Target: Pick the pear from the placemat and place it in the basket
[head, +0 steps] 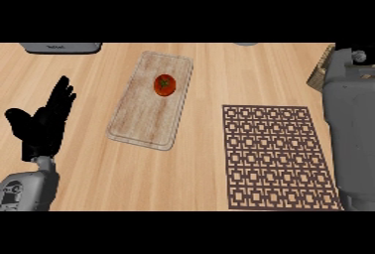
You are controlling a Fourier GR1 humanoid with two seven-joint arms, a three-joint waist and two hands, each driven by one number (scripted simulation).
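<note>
- One hand, the left hand (45,124), rests at the left edge, fingers straight and apart.
- Right forearm (350,129) lies along the placemat's (278,158) right side; its hand is hidden.
- Pear: cannot tell where.
- Red fruit (164,85) sits on the cutting board (147,119).

Light wooden counter (219,64) (plank grain) fills the view.

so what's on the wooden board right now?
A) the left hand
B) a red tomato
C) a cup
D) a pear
B: a red tomato lies on the upper part of the wooden cutting board, which sits left of the patterned placemat; no pear shows on the board.
</note>
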